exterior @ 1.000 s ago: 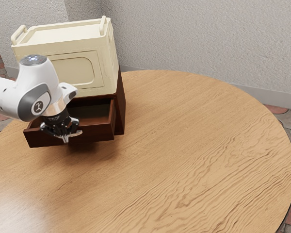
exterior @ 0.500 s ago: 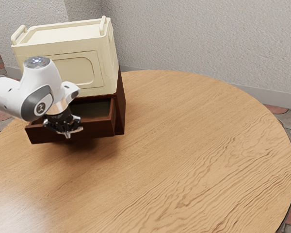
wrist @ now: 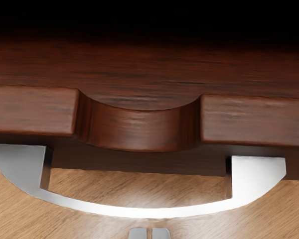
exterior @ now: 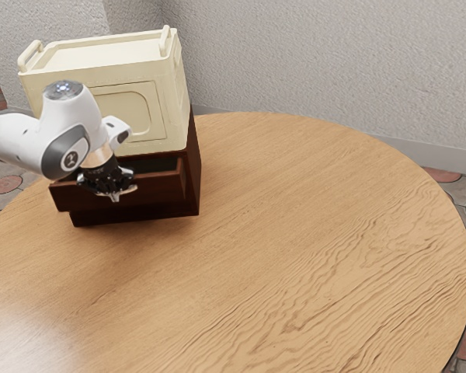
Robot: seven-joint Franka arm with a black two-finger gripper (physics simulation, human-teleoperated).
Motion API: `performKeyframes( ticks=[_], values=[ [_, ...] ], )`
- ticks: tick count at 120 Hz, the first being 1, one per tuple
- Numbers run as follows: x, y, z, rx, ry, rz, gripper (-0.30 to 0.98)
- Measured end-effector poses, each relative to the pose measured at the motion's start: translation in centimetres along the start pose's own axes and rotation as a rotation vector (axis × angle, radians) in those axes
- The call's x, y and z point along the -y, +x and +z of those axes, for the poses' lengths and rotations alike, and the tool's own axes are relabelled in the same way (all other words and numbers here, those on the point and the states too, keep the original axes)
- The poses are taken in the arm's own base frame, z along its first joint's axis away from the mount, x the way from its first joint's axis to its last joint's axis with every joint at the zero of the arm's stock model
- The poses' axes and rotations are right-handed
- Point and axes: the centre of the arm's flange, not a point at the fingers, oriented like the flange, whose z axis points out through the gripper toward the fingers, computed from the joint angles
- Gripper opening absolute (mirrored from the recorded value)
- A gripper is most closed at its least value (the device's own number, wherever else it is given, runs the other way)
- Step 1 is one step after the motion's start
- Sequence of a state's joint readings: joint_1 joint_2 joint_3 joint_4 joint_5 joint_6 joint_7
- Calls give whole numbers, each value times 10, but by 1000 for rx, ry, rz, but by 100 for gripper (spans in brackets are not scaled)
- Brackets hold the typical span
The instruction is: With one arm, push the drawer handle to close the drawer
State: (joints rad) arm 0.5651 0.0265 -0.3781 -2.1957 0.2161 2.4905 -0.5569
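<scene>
The gripper (exterior: 115,197) is at the front of the dark brown drawer (exterior: 159,186), beside its metal handle (exterior: 130,189). The drawer still sticks out of its cabinet (exterior: 193,179), with a narrow dark opening above its front. In the wrist view the curved silver handle (wrist: 144,212) spans the drawer front (wrist: 35,110), which has a scooped notch in its top edge. Just outside the handle's middle, the gripper (wrist: 149,233) has its two fingertips side by side, shut with nothing between them. Whether they touch the handle I cannot tell.
A cream storage box (exterior: 128,113) with raised end handles sits on top of the cabinet. The round wooden table (exterior: 311,249) extends toward the exterior view's right, and a textured wall (exterior: 318,70) stands behind.
The drawer has slid further into the cabinet, and its opening has narrowed. My hand has moved along with it toward the cabinet, staying at the handle.
</scene>
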Motion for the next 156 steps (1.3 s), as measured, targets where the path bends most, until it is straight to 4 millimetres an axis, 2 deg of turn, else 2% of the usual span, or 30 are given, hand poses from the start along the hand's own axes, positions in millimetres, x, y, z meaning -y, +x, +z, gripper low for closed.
performKeyframes(
  ticks=[35, 114, 132, 156],
  values=[
    [16, 37, 7, -38, 13, -8, -10],
    [5, 58, 19, -116, -18, 43, -10],
    [6, 54, 23, -113, -9, 46, -10],
    [-4, 18, 24, -77, 1, 74, -10]
  ],
)
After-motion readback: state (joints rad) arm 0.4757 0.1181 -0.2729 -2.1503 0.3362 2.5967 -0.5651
